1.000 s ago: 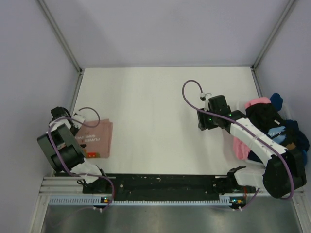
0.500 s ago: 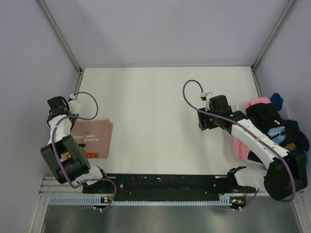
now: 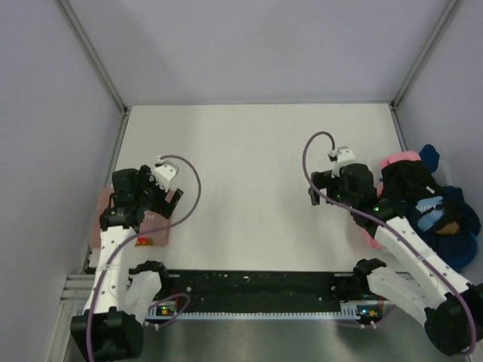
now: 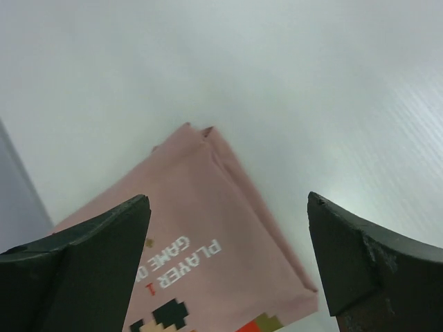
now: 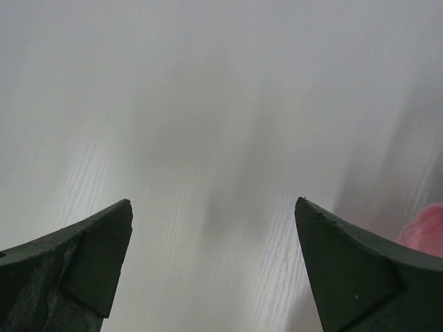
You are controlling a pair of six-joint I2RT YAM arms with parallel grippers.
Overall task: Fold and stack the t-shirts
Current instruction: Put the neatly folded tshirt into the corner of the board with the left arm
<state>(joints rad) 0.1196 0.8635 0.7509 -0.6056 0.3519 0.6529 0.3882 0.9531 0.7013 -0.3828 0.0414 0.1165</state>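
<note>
A folded dusty rose-pink t-shirt (image 3: 156, 232) lies at the table's near left, mostly under my left arm. My left gripper (image 3: 167, 202) hovers over it, open and empty. In the left wrist view the shirt (image 4: 208, 207) shows white "PLAYER 1 GAME" lettering and a pixel figure between my wide-apart fingers (image 4: 104, 249). A heap of unfolded t-shirts sits at the right edge: bright pink (image 3: 398, 159), black (image 3: 411, 181), light blue (image 3: 429, 219), navy (image 3: 462, 219). My right gripper (image 3: 315, 193) is open over bare table just left of the heap; a pink edge (image 5: 426, 232) shows beside it.
The white table (image 3: 241, 151) is walled by pale panels at the back and both sides. A black rail (image 3: 249, 286) with both arm bases runs along the near edge. Purple cables loop above each wrist.
My left arm swung from the left edge to over the folded pink shirt, and its jaws opened. My right gripper shifted slightly right and opened wider.
</note>
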